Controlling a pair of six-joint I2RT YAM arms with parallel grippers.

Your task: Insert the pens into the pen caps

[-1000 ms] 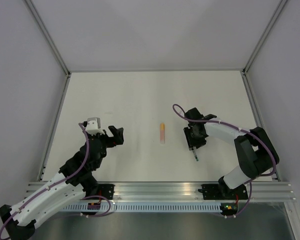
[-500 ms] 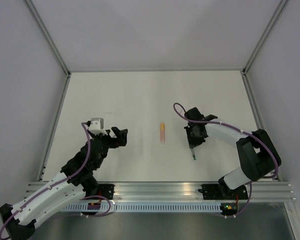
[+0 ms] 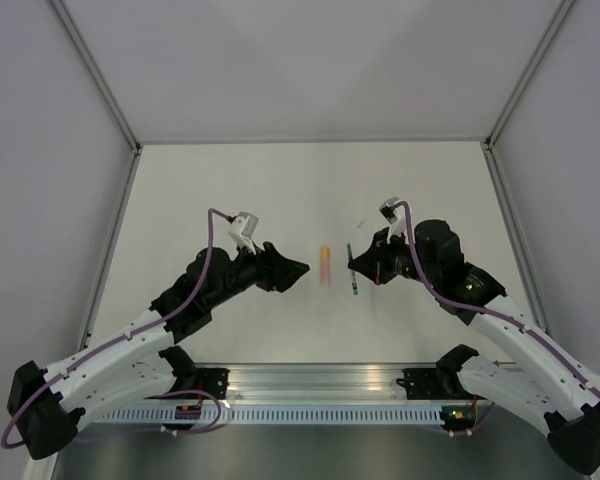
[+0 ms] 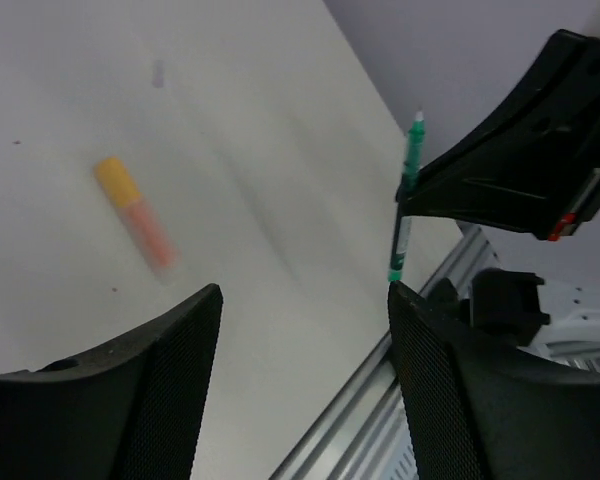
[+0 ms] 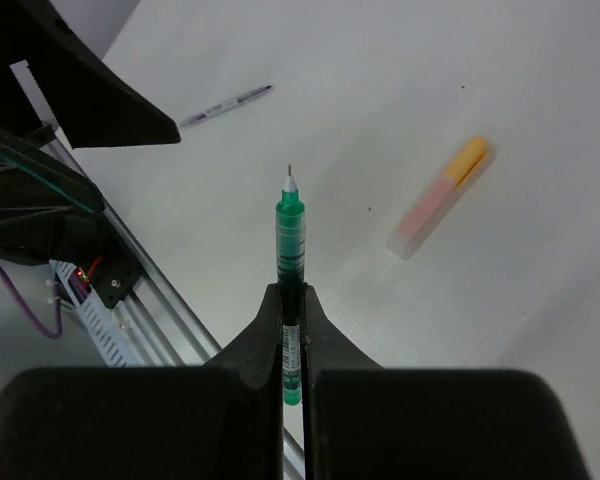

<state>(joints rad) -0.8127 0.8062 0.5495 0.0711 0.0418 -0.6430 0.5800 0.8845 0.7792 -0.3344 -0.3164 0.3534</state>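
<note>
My right gripper (image 3: 368,266) is shut on the dark green pen (image 3: 353,271) and holds it above the table. In the right wrist view the green pen (image 5: 290,240) sticks out past the fingertips (image 5: 270,305) with its bare tip forward. The orange-pink pen (image 3: 325,266) lies on the table between the grippers; it has an orange end (image 5: 469,160). My left gripper (image 3: 292,268) is open and empty, just left of it, and faces the green pen (image 4: 408,185). The pale grey-white pen (image 5: 225,104) lies flat beyond the green pen's tip. A small greyish piece, likely a loose cap, lies beyond the orange-pink pen.
The white table (image 3: 230,190) is closed in by grey walls with metal posts at the back corners. An aluminium rail (image 3: 320,380) runs along the near edge and also shows in the left wrist view (image 4: 380,420).
The right gripper has lifted the green pen off the table and swung left toward the middle. The left arm has reached right, its gripper now beside the orange-pink pen.
</note>
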